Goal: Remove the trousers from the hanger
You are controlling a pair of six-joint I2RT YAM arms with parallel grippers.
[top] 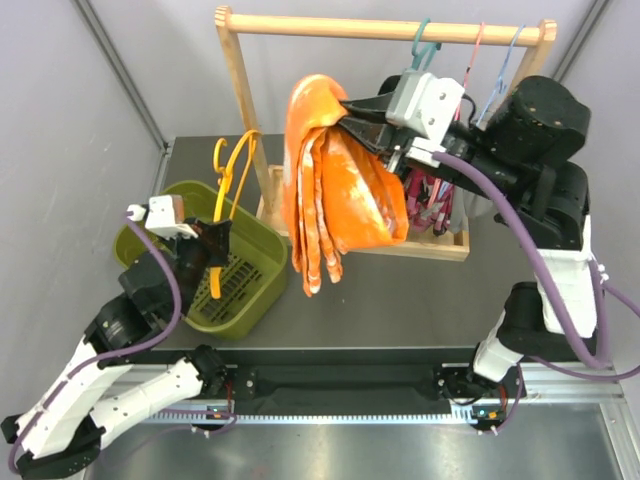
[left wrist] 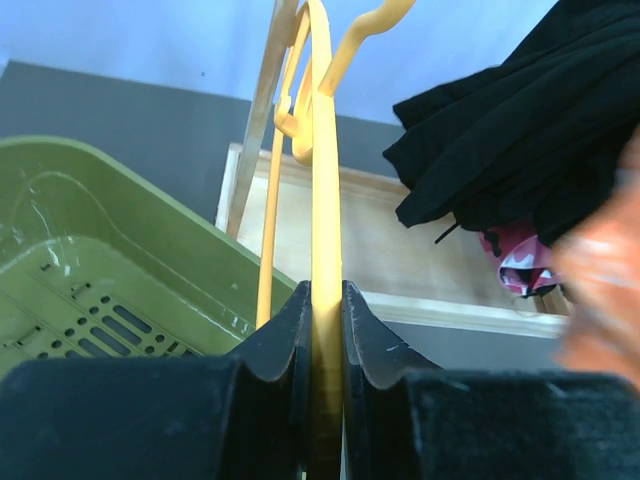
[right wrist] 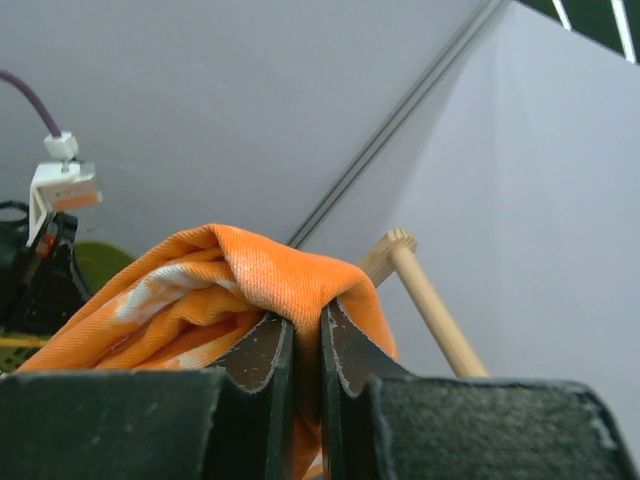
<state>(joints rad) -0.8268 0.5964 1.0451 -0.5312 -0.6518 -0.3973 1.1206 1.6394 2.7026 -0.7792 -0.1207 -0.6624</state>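
An overhead view is showing two robot arms at the near edge of a dark table [top: 420, 300]; the right gripper [top: 350, 112] is raised high and is pinching one pair of orange trousers [top: 335, 190] at a folded ridge of cloth; the right wrist view is showing its two black fingers [right wrist: 262, 350] pressing together with that ridge [right wrist: 250, 280] squeezed between them. The trousers are hanging in the air in front of the left half of a wooden rack [top: 385, 28], between its left post and the right arm; their long axis is running straight down from the grip, with the loose ends pointing at the table; whether those ends are reaching the table cannot be told. The cloth is bright orange with pale whitish streaks, bunching into several long narrow folds on the left and one broad rounded drape on the right. The left gripper [top: 215, 240] is clamping one yellow hanger [top: 232, 170], well apart from the trousers and bare of cloth; the hanger is standing nearly upright, hook at the top, its lower end in the air above one green slotted basket [top: 255, 240]; the left wrist view is showing the yellow bar [left wrist: 322, 150] gripped tight between the fingers. Three more hangers are hooking over the rack's top rail, one teal [top: 424, 45], one pink [top: 474, 55], one blue [top: 505, 60]; a black garment [left wrist: 520, 130] and a pink patterned one [left wrist: 520, 265] are hanging low over the rack's base.
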